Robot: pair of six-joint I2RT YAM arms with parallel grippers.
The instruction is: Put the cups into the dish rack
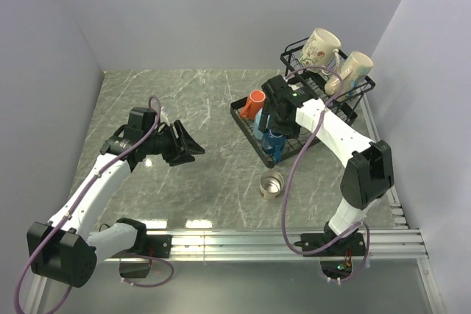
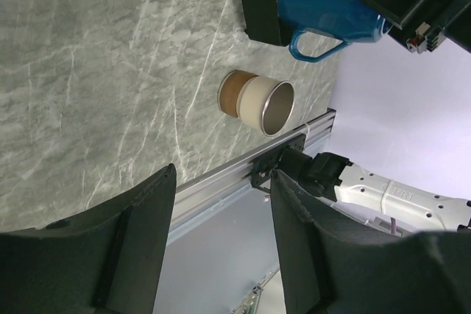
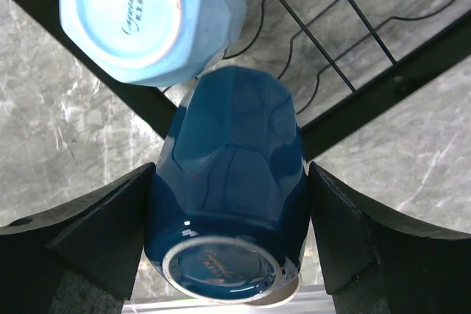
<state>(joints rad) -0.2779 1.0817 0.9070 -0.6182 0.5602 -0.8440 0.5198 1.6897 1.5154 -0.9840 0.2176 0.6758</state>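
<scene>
right wrist view: i read the right gripper (image 3: 230, 182) as clamped on the dark blue mug (image 3: 228, 137) — one finger (image 3: 96, 248) against each flank, base toward the wrist, mouth toward the dish rack (image 3: 401, 75). the mug's long axis runs along the fingers; it is over the rack's outer rail, just beside the inverted light blue mug (image 3: 147, 20) inside. i judge the placement needs travel inward before release. the left gripper (image 1: 195, 148) is spread, empty — the steel cup (image 1: 272, 183) stands on the table (image 1: 184, 101).

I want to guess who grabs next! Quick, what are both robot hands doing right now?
Left gripper: open, holding nothing.
Right gripper: shut on the dark blue mug.
</scene>
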